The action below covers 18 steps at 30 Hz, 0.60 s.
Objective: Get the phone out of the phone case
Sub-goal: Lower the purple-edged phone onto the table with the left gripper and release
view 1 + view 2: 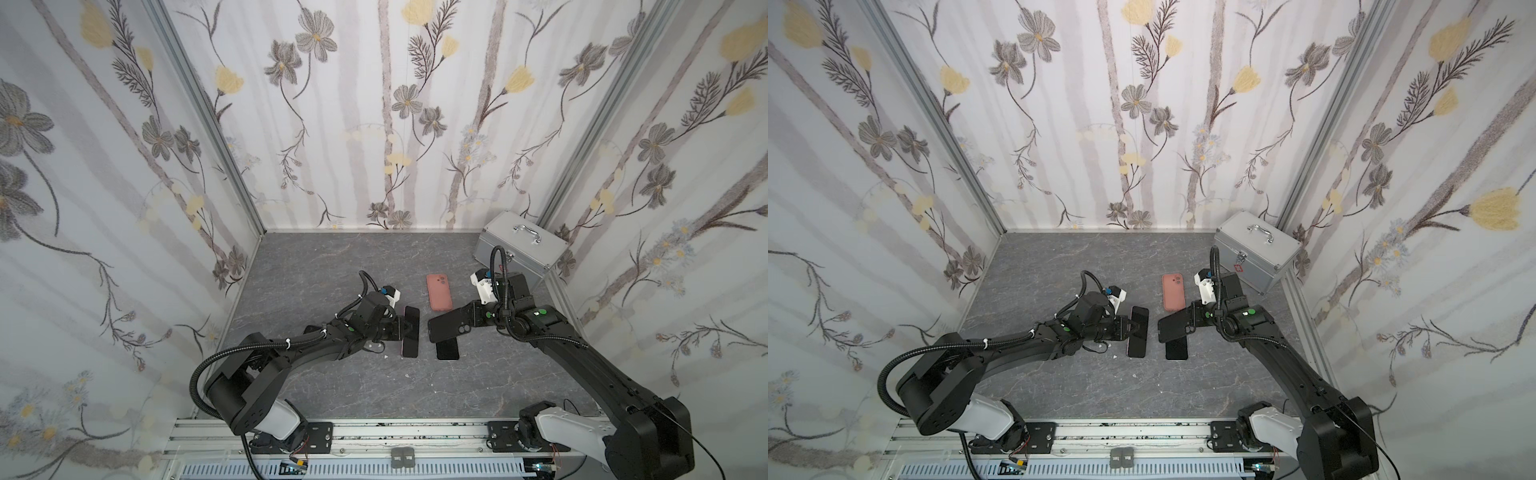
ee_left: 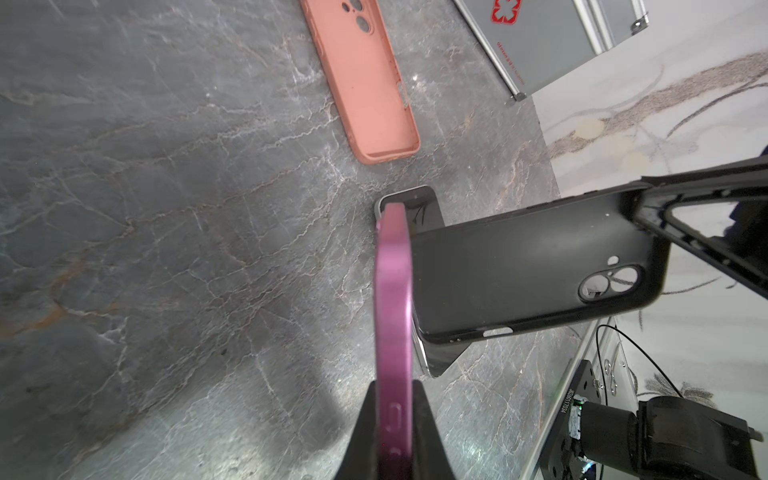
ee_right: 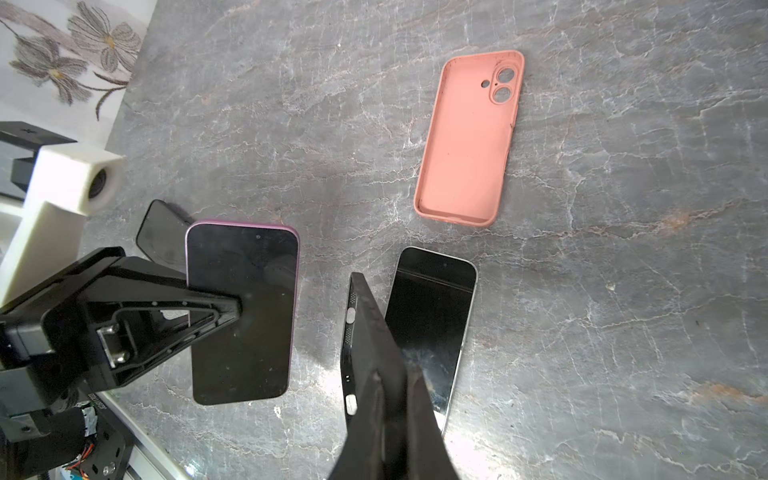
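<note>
My left gripper is shut on a phone with a purple rim and a dark screen, held on edge above the table. My right gripper is shut on an empty black phone case with its camera cutout showing. Phone and case hang apart with a small gap between them. In both top views the two grippers face each other near the middle of the table.
A second phone with a silver rim lies flat under the black case. An empty salmon-pink case lies open side up behind it. A silver metal box stands at the back right corner.
</note>
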### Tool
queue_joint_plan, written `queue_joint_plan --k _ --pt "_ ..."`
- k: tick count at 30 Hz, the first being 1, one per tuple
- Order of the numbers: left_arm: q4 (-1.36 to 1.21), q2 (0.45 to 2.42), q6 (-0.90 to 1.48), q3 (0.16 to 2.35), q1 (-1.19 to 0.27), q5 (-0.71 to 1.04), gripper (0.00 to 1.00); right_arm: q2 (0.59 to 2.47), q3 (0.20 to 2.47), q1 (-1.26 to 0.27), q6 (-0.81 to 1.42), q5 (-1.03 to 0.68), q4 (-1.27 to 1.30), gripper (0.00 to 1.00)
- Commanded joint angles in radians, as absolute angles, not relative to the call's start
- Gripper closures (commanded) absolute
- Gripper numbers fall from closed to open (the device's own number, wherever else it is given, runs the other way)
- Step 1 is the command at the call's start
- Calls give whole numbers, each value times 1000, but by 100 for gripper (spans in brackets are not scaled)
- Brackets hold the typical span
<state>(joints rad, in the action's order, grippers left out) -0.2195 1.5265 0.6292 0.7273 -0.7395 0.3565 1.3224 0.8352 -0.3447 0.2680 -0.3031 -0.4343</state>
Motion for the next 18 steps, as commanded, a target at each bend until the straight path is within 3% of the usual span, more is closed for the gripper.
queue_joint_plan --k 1,18 --pt "-314 1573 709 745 -732 387 100 1343 832 -342 249 -320 -363 100" --pt "-387 1715 840 789 -706 477 100 1409 837 -325 243 -310 -364 100"
